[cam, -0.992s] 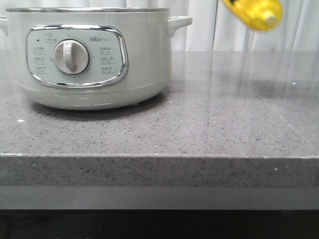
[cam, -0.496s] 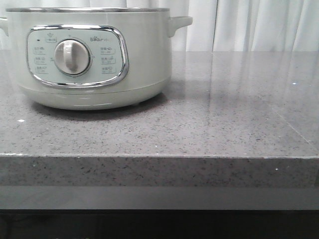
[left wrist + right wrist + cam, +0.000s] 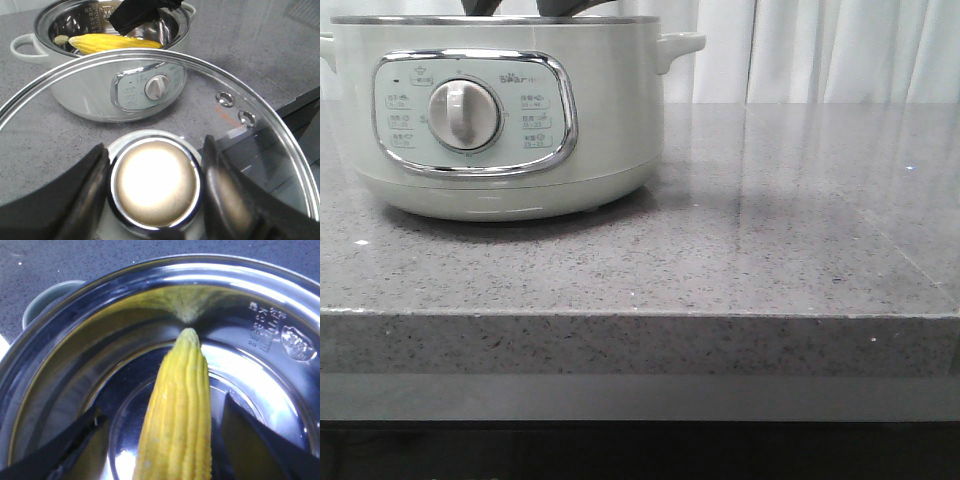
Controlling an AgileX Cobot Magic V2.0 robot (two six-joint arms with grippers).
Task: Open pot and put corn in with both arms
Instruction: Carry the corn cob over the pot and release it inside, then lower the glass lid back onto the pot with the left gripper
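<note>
I have the right claw (image 3: 165, 440) spread around the corn (image 3: 177, 415) lying inside the pot (image 3: 115, 80), left claw (image 3: 155, 195) pinching the lid knob (image 3: 155, 182) at six o'clock; next, I judge, withdraw.

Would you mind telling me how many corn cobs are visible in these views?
1. The corn sits inside the open pot, between the right end effector's fingers. More could be hidden below the pot's rim.
</note>
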